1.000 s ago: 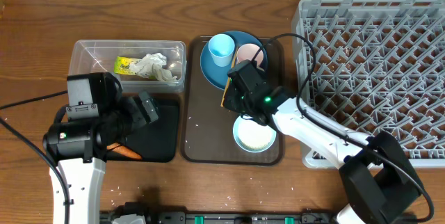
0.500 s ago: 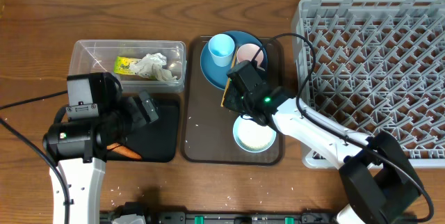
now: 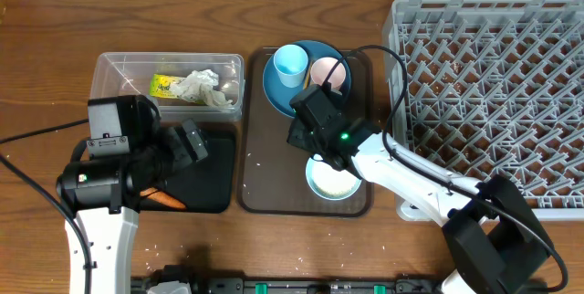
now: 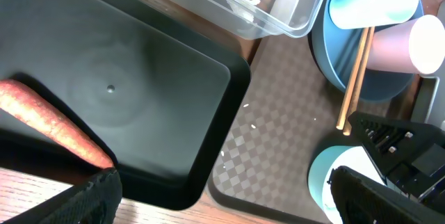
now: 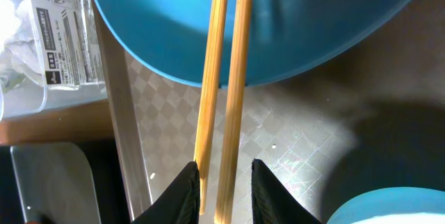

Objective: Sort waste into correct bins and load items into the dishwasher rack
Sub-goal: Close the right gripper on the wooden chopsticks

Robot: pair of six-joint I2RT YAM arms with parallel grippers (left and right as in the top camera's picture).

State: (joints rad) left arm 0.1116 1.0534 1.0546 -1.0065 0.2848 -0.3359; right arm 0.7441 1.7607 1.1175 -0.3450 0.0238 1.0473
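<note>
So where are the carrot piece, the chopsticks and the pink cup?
carrot piece (image 4: pixel 52 123), left wrist view, its orange middle.
chopsticks (image 5: pixel 214 78), right wrist view, left stick's shaft.
pink cup (image 4: pixel 386 50), left wrist view, its side wall.

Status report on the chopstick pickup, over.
Left gripper open, empty. Right gripper open, straddling wooden chopstick pair, gap showing. Pair rests across large round blue plate rim; nothing blocking.

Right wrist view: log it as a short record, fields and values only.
tray: brown checkered serving tray
plate: large round blue plate, on the tray
chopsticks: wooden chopstick pair, side by side, far part lying across the plate
end effector: right end effector, open, jaws either side of the chopsticks' near ends
tub: clear rectangular plastic tub, beside the tray
</note>
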